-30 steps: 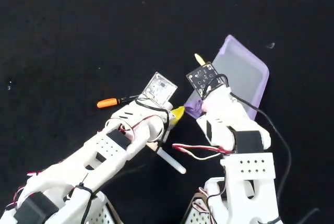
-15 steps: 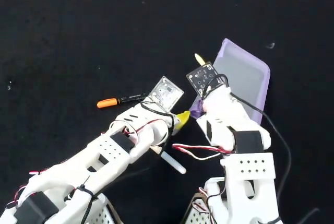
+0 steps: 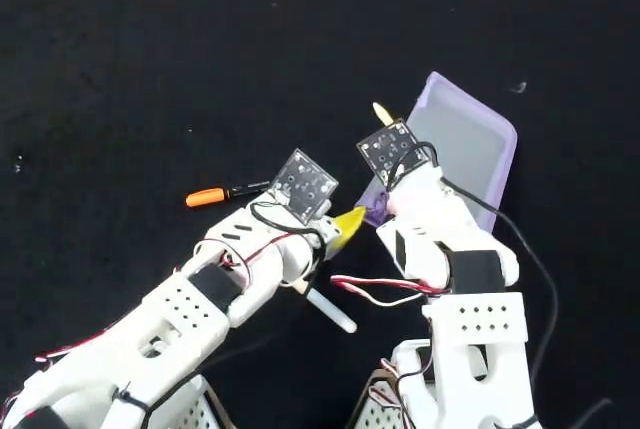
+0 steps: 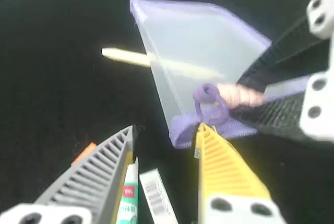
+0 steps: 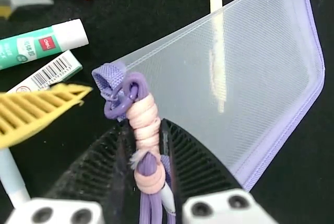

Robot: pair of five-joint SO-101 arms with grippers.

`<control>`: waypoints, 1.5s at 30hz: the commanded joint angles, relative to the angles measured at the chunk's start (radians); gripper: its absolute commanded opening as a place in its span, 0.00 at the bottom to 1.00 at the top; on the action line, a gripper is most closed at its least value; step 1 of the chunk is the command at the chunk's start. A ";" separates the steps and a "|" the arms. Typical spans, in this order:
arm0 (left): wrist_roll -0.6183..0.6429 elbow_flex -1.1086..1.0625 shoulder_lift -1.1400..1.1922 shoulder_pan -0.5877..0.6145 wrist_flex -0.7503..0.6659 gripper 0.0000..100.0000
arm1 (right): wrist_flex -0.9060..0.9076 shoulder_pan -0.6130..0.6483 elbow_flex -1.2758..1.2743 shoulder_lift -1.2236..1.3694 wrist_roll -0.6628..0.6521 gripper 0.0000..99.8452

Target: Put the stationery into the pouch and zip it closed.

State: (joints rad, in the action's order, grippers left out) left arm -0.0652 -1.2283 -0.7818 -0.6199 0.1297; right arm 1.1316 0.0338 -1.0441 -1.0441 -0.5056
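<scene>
Pouch (image 3: 470,149) corner wants pinning by the left gripper (image 4: 164,130), its jaws apart, while the right gripper (image 5: 143,127), clamped on the zip cord (image 5: 147,167), pulls straight along the zip.

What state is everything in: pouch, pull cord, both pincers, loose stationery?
Pouch: one corner held up by the cord; zip unclear.
Pull cord: clamped in the right pincer.
Right pincer: shut on the pull cord.
Left pincer: open, empty, at the pouch's corner.
Cream stick: one end poking out from the pouch; inside or underneath, cannot tell.
Glue sticks: loose on the table.
Orange marker: loose on the table.
</scene>
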 commanded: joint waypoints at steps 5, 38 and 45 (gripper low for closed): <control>0.000 0.107 0.143 0.015 -0.021 0.20 | 0.002 -0.017 0.039 -0.022 0.000 0.01; 0.003 0.143 0.252 0.007 -0.143 0.20 | 0.003 -0.015 0.039 -0.022 0.000 0.01; 0.003 0.236 0.411 -0.001 -0.143 0.20 | 0.003 -0.017 0.039 -0.022 0.000 0.01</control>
State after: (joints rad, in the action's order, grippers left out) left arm -0.0652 -1.0902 -0.4074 -0.6168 0.0069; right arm 1.1316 0.0338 -1.0441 -1.0441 -0.5056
